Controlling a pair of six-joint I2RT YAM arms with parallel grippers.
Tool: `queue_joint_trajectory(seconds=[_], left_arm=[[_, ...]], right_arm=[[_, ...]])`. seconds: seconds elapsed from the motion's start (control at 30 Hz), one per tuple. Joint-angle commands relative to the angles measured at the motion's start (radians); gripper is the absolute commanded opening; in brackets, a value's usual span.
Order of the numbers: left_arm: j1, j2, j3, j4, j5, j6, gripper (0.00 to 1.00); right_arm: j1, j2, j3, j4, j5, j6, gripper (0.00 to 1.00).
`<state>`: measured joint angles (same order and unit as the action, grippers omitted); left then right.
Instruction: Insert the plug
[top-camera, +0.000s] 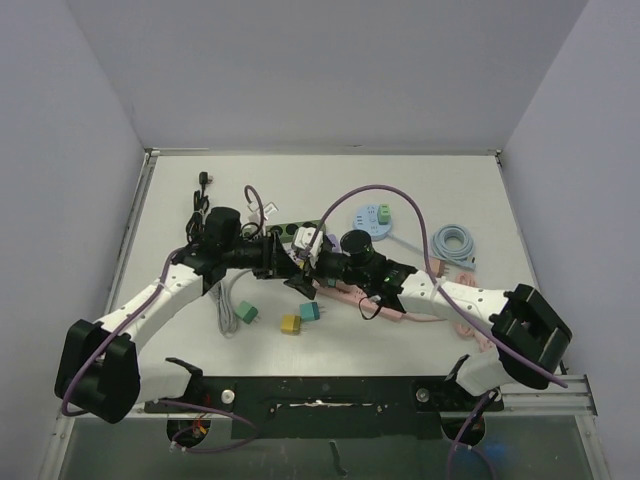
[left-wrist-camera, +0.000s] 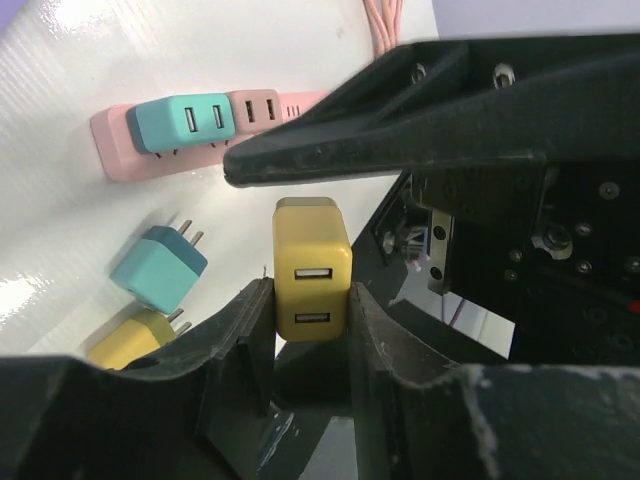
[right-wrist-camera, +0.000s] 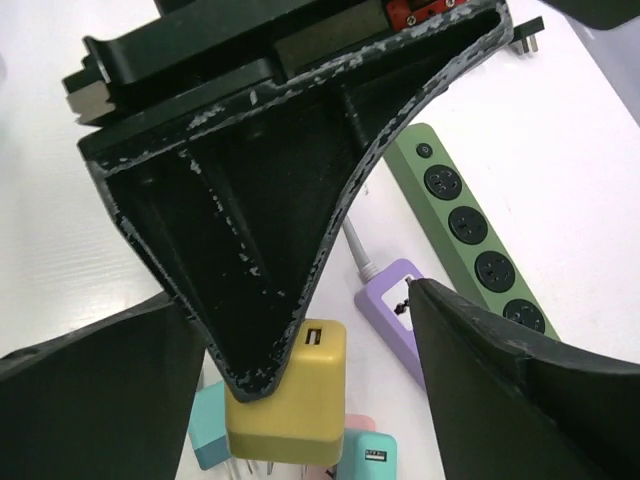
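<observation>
My left gripper (left-wrist-camera: 312, 302) is shut on a yellow USB plug (left-wrist-camera: 312, 265), pinched between both fingers. In the right wrist view the plug (right-wrist-camera: 292, 405) hangs with its prongs down, just above the end of the pink power strip (left-wrist-camera: 112, 150), beside a teal plug (left-wrist-camera: 185, 122) seated in that strip. My right gripper (right-wrist-camera: 300, 295) is open wide, one finger on each side of the left gripper's finger and the plug, touching neither. In the top view both grippers meet at the table's middle, the left (top-camera: 298, 268) and the right (top-camera: 322, 262).
A green power strip (right-wrist-camera: 470, 240) and a purple one (right-wrist-camera: 388, 310) lie just beyond the plug. A loose teal plug (left-wrist-camera: 158, 268) and a loose yellow plug (left-wrist-camera: 128, 342) lie near the pink strip. A round blue strip (top-camera: 372, 215) and a coiled cable (top-camera: 455, 243) lie at the right.
</observation>
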<state>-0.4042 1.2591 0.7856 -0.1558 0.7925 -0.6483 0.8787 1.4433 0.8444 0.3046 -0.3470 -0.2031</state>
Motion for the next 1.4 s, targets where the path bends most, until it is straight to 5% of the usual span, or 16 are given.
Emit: queue_joint_trajectory(seconds=[0.0,0.1,0.23,0.53,0.73,0.97,1.37], left_arm=[[-0.014,0.011,0.109,-0.054,0.037,0.156,0.00],[0.008,0.040,0.182,-0.139,0.011,0.314,0.00],[0.011,0.110,0.315,-0.269,-0.058,0.536,0.00],[0.016,0.210,0.435,-0.270,-0.210,1.048,0.00],[-0.006,0.376,0.673,-0.537,-0.274,1.434,0.00],[-0.019,0.615,0.937,-0.799,-0.383,1.590,0.00],[-0.071,0.937,1.321,-0.973,-0.374,1.651,0.00]], right_arm=[[0.004,-0.038,0.031,0.063,0.070,0.060,0.88],[-0.004,-0.114,-0.035,0.064,0.124,0.123,1.00],[-0.033,-0.247,-0.146,0.093,0.252,0.268,0.99],[-0.188,-0.483,-0.268,-0.091,0.423,0.584,1.00],[-0.305,-0.580,-0.311,-0.155,0.442,0.669,1.00],[-0.367,-0.583,-0.314,-0.199,0.446,0.686,0.99],[-0.415,-0.522,-0.309,-0.215,0.449,0.705,0.99]])
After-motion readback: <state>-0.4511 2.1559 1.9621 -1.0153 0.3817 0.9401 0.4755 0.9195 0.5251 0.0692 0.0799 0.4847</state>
